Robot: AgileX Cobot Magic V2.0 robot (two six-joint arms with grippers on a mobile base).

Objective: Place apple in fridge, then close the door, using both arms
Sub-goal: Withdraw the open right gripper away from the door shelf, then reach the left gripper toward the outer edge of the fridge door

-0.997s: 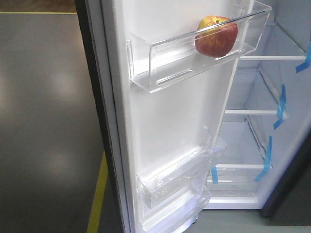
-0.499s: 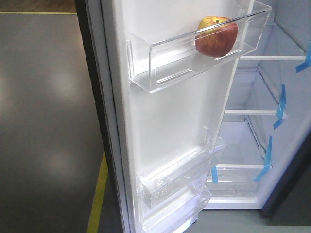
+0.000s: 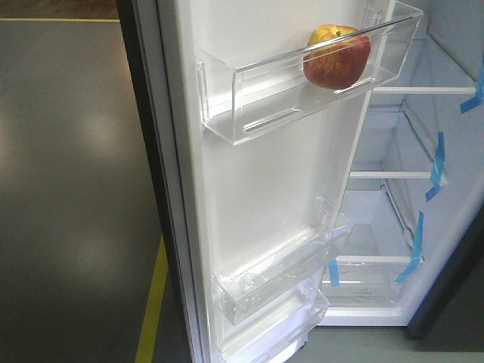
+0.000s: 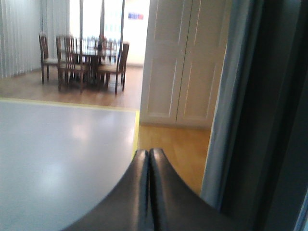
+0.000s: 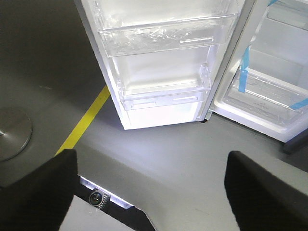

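Note:
The apple (image 3: 336,57), red with yellow patches, rests in the clear upper bin (image 3: 302,79) on the inside of the open door (image 3: 265,197). Behind it the fridge (image 3: 408,212) shows white shelves and blue tape strips. In the left wrist view my left gripper (image 4: 148,153) is shut with nothing between its fingers, beside the door's dark outer edge (image 4: 269,115). My right gripper (image 5: 150,166) is open and empty, high over the grey floor in front of the door's bottom bins (image 5: 163,94). No arm shows in the exterior view.
A yellow floor line (image 3: 155,302) runs along the grey floor left of the door. A round metal base (image 5: 12,132) sits on the floor at left. A dining table with chairs (image 4: 84,60) and white cabinet doors (image 4: 185,62) stand beyond.

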